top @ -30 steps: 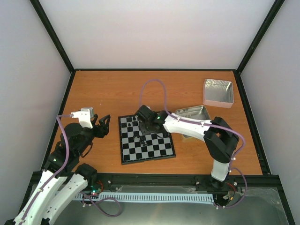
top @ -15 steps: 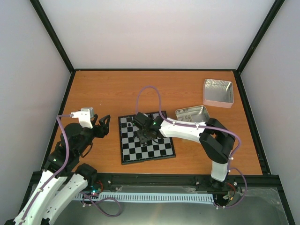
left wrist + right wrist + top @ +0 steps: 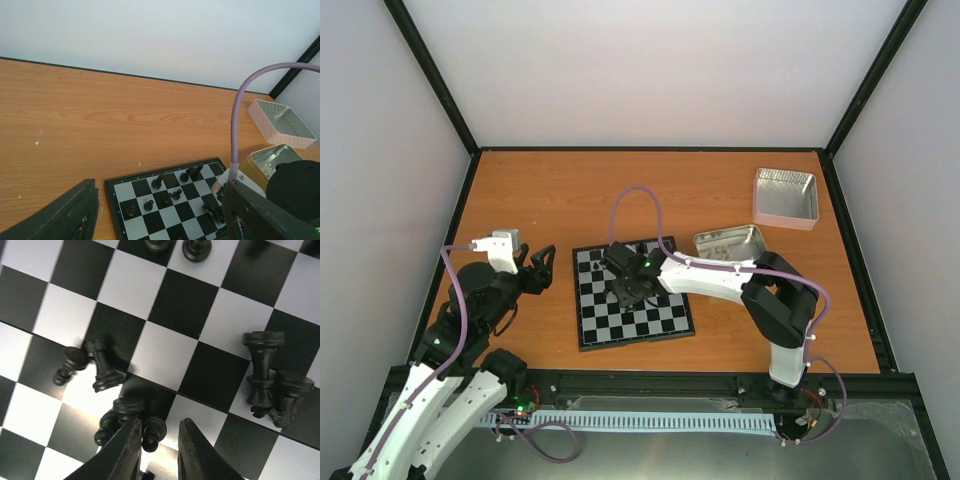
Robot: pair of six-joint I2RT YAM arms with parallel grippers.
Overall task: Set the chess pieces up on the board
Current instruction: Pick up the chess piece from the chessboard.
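Orange wood table [image 3: 520, 200] bears the board [image 3: 650, 318]; left of it the left gripper [image 3: 542, 265] gapes empty, while over it the right gripper [image 3: 160, 445] flanks one of the black chess pieces [image 3: 261, 367], grip unclear; these look light, rigid, slick, best pinched mid-stem.

Small checkered board [image 3: 620, 325], flat, tiny black chess pieces [image 3: 262, 371] scattered on it (several toppled)

Chess pieces [image 3: 262, 365] cluster on the board [image 3: 638, 328], one tin [image 3: 730, 241] just right, another tin [image 3: 785, 195] apparently farther behind.
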